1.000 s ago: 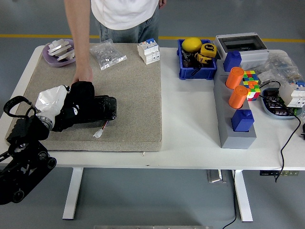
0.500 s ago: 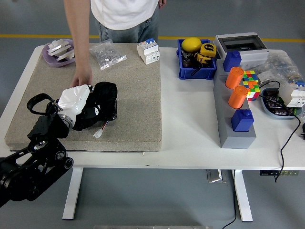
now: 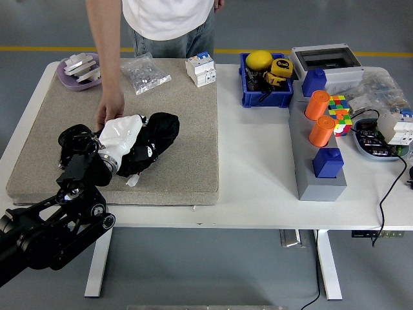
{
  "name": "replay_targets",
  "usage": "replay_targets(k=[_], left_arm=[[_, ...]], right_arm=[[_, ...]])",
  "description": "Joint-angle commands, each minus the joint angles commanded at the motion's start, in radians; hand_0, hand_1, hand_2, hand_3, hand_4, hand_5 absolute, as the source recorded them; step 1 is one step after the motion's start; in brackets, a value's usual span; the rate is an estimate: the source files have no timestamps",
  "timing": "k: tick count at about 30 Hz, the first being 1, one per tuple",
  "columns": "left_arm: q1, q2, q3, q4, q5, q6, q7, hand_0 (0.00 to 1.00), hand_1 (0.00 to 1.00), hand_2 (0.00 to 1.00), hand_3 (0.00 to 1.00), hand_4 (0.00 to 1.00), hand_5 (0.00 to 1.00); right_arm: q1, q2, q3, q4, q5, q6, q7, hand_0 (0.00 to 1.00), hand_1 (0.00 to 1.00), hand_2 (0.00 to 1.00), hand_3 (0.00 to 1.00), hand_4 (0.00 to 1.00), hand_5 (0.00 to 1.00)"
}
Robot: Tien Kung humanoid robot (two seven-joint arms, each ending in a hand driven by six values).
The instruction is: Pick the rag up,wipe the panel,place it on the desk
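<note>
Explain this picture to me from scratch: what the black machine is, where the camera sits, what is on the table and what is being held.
The camera sits high on a humanoid robot, looking down over a white table. The black jointed arm at lower left is the robot's left arm; its gripper is holding a crumpled black rag over a beige rectangular panel. The right arm is out of view.

A person in a white shirt stands at the far side, with one hand resting on the panel just beside the rag.

Also on the table: a blue bin of tools, two orange cylinders, a multicoloured puzzle cube and a grey electrical box.
</note>
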Motion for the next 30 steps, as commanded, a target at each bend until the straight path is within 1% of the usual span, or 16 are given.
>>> replay_targets(k=[8,16,21,30], left_arm=[[0.019,0.014,-0.017,0.0,0.01,-0.001,0.003,0.236,0.147,0.528,0.534,0.509,0.002],[0.047,0.052,-0.049,-0.003,0.021,-0.005,0.005,0.236,0.147,0.528,0.534,0.51,0.002],[0.08,0.083,-0.082,-0.005,0.029,-0.009,0.006,0.236,0.147,0.528,0.536,0.512,0.002],[0.116,0.11,-0.125,-0.009,0.045,-0.013,0.007,0.237,0.148,0.529,0.538,0.514,0.002]], right_arm=[[-0.001,0.0,0.011,0.0,-0.006,-0.001,0.001,0.875,0.762,0.765,0.776,0.998,0.998],[-0.003,-0.002,0.016,0.0,-0.009,-0.001,0.0,0.875,0.762,0.765,0.776,0.998,0.998],[-0.006,-0.003,0.02,-0.001,-0.011,-0.001,0.001,0.875,0.761,0.763,0.776,0.998,0.998],[-0.01,-0.003,0.019,-0.001,-0.012,0.0,-0.001,0.875,0.76,0.764,0.776,0.998,0.998]])
